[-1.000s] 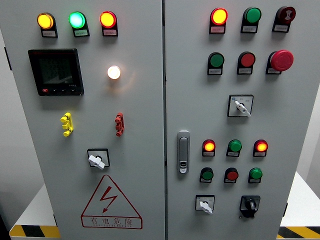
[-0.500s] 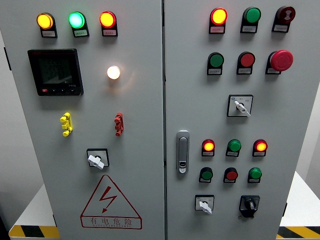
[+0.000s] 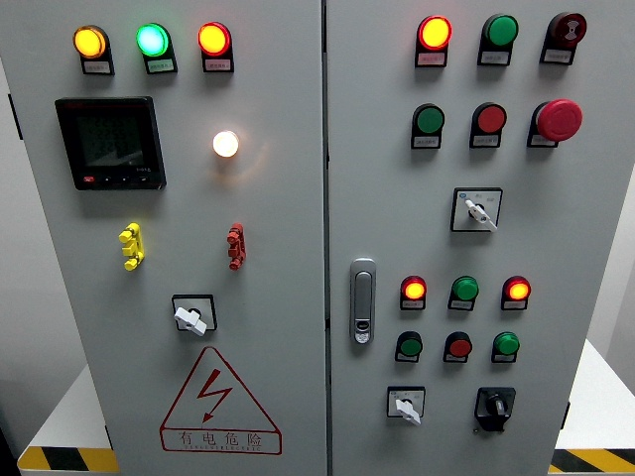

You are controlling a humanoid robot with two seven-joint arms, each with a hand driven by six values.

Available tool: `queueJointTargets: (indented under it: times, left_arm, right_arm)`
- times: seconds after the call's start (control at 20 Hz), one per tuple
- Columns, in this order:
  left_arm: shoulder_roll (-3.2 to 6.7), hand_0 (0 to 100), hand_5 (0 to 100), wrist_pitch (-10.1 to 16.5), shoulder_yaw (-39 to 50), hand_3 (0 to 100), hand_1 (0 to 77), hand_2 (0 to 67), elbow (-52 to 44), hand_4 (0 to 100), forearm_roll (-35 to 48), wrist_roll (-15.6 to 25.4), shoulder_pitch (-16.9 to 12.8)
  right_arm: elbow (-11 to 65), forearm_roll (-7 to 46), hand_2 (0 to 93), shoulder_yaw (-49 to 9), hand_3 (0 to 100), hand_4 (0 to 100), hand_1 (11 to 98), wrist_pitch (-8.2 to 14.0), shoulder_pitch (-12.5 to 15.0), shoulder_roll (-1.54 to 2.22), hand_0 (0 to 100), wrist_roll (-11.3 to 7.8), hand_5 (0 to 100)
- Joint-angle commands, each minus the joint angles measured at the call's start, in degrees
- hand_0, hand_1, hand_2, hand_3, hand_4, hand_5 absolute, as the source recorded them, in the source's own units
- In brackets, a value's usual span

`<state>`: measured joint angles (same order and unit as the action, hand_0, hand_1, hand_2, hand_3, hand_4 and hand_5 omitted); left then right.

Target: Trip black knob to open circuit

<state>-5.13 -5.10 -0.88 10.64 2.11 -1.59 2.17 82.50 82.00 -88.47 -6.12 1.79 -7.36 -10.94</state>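
Nothing has moved; neither hand shows, so we cannot tell their fingers. We judge the black knob (image 3: 494,406), right of the white knob (image 3: 406,406), stiff and small: pinch its raised bar.

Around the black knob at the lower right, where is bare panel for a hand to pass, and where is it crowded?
Bare panel lies right of the black knob up to the cabinet edge. Crowded: the white selector sits at its left, and the green button close above. No hand is in view.

Carrier: grey two-door electrical cabinet (image 3: 288,228)
Right door, bottom: black knob (image 3: 494,407), beside white selector switch (image 3: 406,405)
Left door, bottom: warning triangle (image 3: 219,402)
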Motion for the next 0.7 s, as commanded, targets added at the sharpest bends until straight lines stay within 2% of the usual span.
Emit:
queueJointTargets:
  times: [0.0,0.15,0.3,0.65]
  left_arm:
    - [0.03,0,9,0.0,0.0,26,0.0,19.4,0.0,10,0.0,0.0,0.0]
    - [0.03,0,9,0.0,0.0,26,0.0,19.4,0.0,10,0.0,0.0,0.0]
    - [0.03,0,9,0.0,0.0,26,0.0,19.4,0.0,10,0.0,0.0,0.0]
    - [0.03,0,9,0.0,0.0,26,0.0,19.4,0.0,10,0.0,0.0,0.0]
  right_arm:
    - [-0.1,-0.1,0.0,0.1,88,92,66.3,0.1,-2.3,-0.02,100,1.18,100]
    - [-1.9,-1.5,0.0,0.1,88,92,67.1,0.1,-4.9,-0.28,100,1.54,100]
    - [-2.4,-3.3,0.0,-0.1,88,92,69.1,0.1,-6.7,-0.37,100,2.85,100]
    - [-2.4,-6.7,0.0,0.1,88,93,69.8,0.4,-8.7,-0.28,100,4.79,100]
